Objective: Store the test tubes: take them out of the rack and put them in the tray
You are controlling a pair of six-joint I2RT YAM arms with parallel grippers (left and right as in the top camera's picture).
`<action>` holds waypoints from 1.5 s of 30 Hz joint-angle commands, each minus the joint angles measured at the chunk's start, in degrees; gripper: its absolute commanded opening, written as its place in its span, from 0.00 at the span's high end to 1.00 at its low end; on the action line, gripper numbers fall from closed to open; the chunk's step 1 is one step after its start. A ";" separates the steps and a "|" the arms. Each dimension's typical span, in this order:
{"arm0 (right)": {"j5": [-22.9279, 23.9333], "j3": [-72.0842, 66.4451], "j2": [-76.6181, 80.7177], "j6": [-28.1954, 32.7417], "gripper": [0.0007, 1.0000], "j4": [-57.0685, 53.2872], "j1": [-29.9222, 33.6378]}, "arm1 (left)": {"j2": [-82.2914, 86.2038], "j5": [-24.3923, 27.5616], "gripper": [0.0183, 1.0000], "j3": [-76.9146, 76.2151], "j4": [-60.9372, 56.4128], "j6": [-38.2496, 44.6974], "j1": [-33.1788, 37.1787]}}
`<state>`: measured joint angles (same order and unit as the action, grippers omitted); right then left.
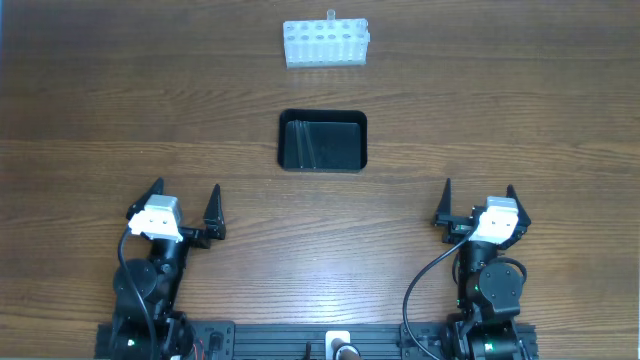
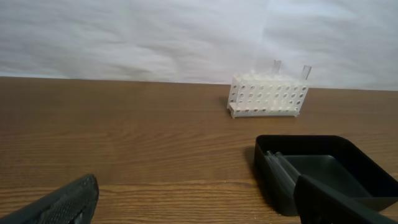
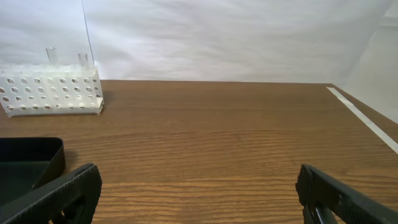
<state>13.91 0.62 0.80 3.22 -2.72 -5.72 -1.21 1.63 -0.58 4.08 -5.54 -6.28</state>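
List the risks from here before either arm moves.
1. The rack looks light and not fixed down; pulling a test tube out at a tilt might drag or tip it.
2. The tubes already lying in the tray could be struck if another is dropped on them.

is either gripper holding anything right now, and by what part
Nothing is held. The left gripper and right gripper are both open and empty, well apart from the rack and the tray.

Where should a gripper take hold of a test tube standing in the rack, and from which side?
Probably its bare top end, from straight above: the test tube stands upright, and the rack encloses everything below that short exposed stub.
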 commanded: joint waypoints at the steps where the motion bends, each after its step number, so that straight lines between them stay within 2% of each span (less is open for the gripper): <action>1: -0.11 -0.35 -0.46 0.07 0.01 -0.09 0.15 | 0.68 0.90 0.00 0.24 0.28 0.63 0.35; 22: -0.11 -0.33 -0.13 0.07 0.01 -0.07 0.15 | 0.68 0.90 0.00 0.24 0.28 0.63 0.35; 26: -0.31 -0.31 1.36 -0.07 0.01 3.06 0.33 | 0.68 0.90 0.00 0.24 0.28 0.63 0.35; 28: -2.67 -0.31 3.54 -2.43 0.01 7.32 0.48 | 0.68 0.90 0.00 0.24 0.28 0.63 0.35; 32: -12.98 0.17 12.22 -2.58 0.01 20.17 0.48 | 0.68 0.90 0.00 0.24 0.28 0.63 0.35; 34: -16.13 1.62 17.49 -3.54 0.01 24.41 0.48 | 0.68 0.90 0.00 0.24 0.28 0.63 0.35; 40: -20.15 12.31 37.09 -5.55 0.01 27.39 0.02 | 0.68 0.90 0.00 0.24 0.28 0.63 0.35; 45: -20.72 23.82 54.51 -5.53 0.01 27.32 -4.70 | 0.68 0.90 0.00 0.24 0.28 0.63 0.35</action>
<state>-4.23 17.61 46.98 -1.54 24.40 -7.20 -1.13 1.76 -0.58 4.08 -5.54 -6.28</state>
